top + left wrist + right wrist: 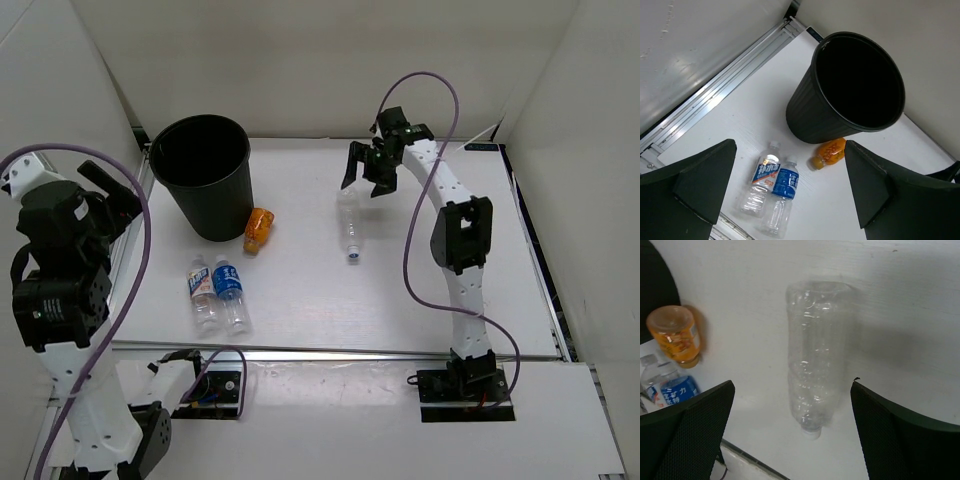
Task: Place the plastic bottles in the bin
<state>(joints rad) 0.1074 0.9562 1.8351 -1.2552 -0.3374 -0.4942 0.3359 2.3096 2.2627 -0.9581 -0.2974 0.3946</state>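
The black bin (216,212) stands upright at the back left, seen from above in the left wrist view with its rim (816,60) showing. An orange bottle (258,229) lies against its base. Two labelled clear bottles (202,291) (230,290) lie side by side near the front edge. A plain clear bottle (349,227) lies mid-table, cap toward the front. My right gripper (368,173) hovers open just behind and above it, and the bottle (815,355) lies between the spread fingers (695,430). My left gripper (790,147) is open and empty, held high at the left over the labelled bottles (763,175) (785,184).
A metal rail (715,95) runs along the table's left edge beside the white wall. The orange bottle (675,334) and a blue-labelled bottle (675,392) show at the left of the right wrist view. White walls enclose the table on three sides.
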